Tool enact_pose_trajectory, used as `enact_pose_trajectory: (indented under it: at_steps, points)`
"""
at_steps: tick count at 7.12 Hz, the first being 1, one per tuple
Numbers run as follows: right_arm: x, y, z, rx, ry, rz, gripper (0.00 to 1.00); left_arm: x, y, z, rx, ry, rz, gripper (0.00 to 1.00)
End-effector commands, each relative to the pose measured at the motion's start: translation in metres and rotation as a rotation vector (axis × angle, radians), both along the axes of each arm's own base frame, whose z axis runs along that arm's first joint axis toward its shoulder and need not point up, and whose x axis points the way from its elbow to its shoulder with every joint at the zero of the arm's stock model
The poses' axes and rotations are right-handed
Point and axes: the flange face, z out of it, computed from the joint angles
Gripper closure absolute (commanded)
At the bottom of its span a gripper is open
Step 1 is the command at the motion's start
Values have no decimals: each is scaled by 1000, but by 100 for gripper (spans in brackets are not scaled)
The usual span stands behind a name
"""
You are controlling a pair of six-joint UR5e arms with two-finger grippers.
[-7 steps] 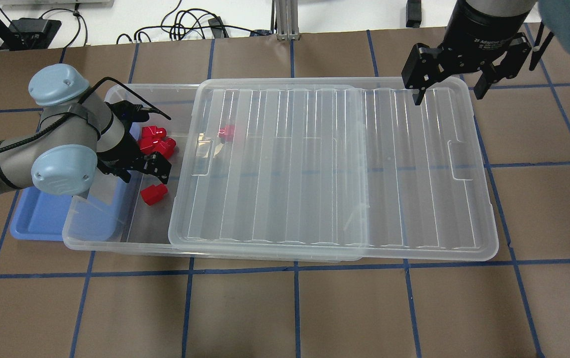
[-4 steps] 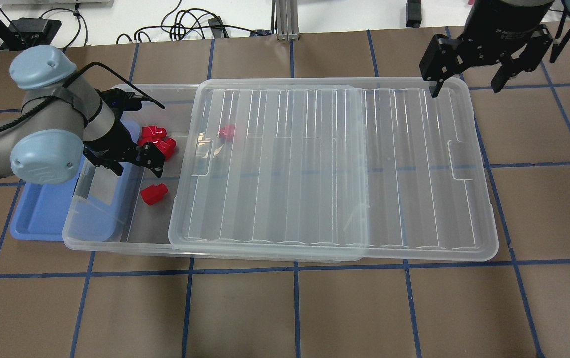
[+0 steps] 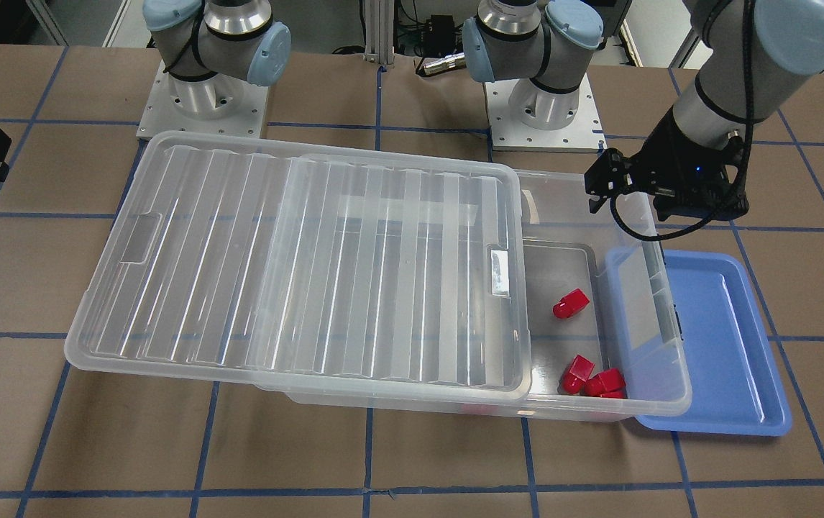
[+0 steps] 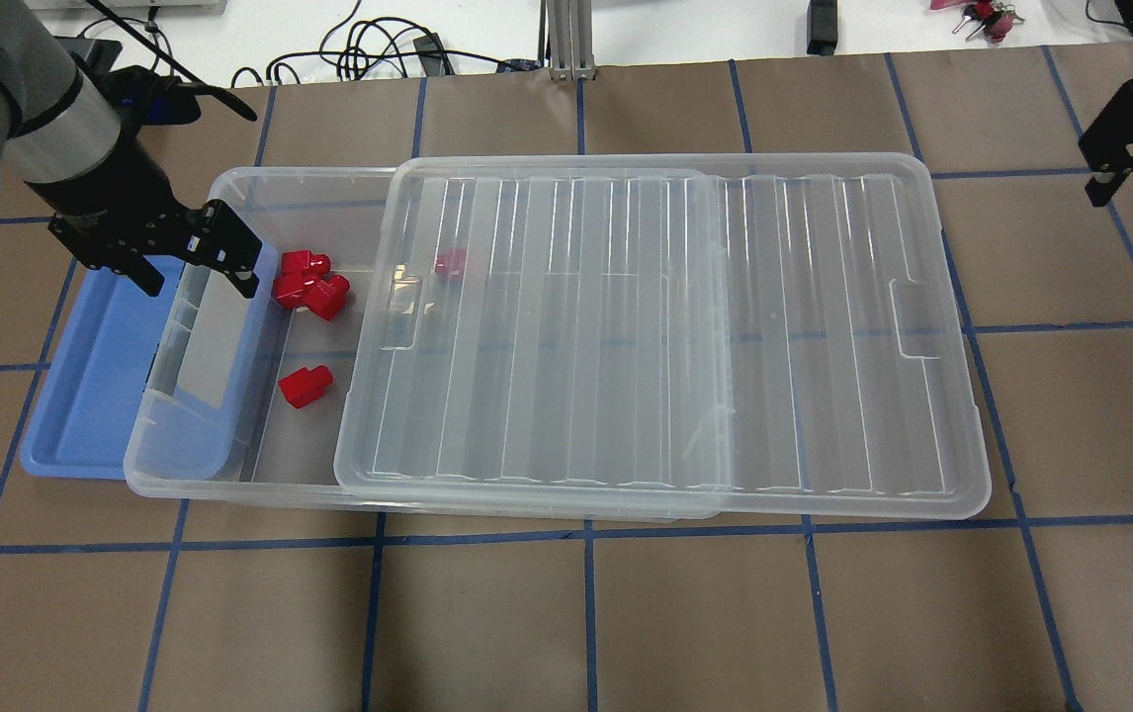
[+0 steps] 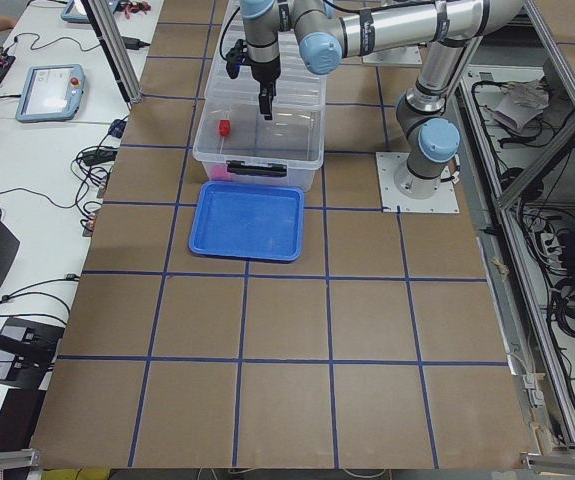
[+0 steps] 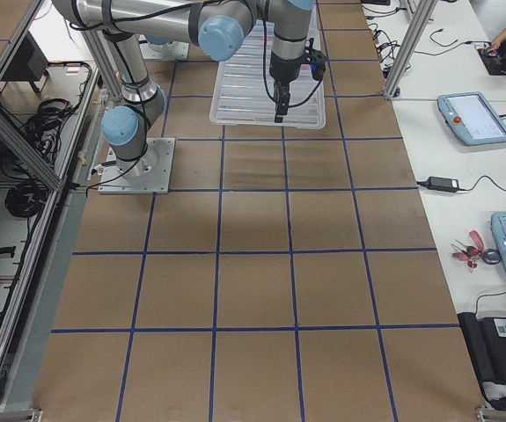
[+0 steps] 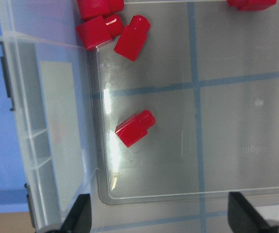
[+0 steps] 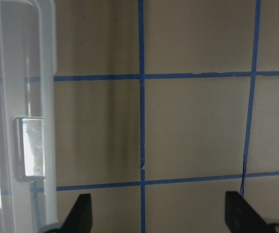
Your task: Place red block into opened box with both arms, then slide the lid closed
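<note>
Several red blocks lie in the uncovered left end of the clear box [image 4: 193, 486]: one alone [image 4: 305, 386], a cluster [image 4: 310, 282] near the far wall, and one under the lid [image 4: 450, 261]. The ribbed clear lid [image 4: 665, 336] covers most of the box and overhangs its right end. My left gripper [image 4: 199, 285] hangs open and empty over the box's left end wall, above and left of the blocks. The left wrist view shows the lone block [image 7: 135, 128] on the box floor below. My right gripper [image 8: 159, 219] is open over bare table, past the lid's right edge [image 8: 46, 121].
A shallow blue tray [image 4: 82, 396] lies against and partly under the box's left end. Brown table paper with blue tape lines surrounds the box. Cables lie along the far edge [image 4: 369, 49]. The two arm bases [image 3: 203, 101] stand behind the box in the front-facing view.
My left gripper has pulled up and back to the left, away from the blocks. The right gripper has moved right, off the lid's far corner to the view's edge. Blocks and lid have not moved.
</note>
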Motion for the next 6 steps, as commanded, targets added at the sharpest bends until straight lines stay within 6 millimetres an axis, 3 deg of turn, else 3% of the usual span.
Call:
enact_pose_trajectory:
  at_steps: [1, 2, 3, 5, 6]
  points:
    - [-15, 8, -65, 24, -8, -16, 3, -6, 22, 29, -34, -15, 55, 0]
    - [-11, 12, -99, -3, -15, -23, 3, -35, 34, 42, -64, -21, 41, 0]
    - [-7, 16, -118, -27, -15, -24, 2, -64, 44, 43, -64, -28, 16, 0]
    - [9, 14, -121, -51, -52, -108, 2, -80, 55, 44, -48, -23, -17, 0]
    - [33, 11, -121, -51, -50, -89, 2, -80, 59, 45, -34, -20, -11, 0]
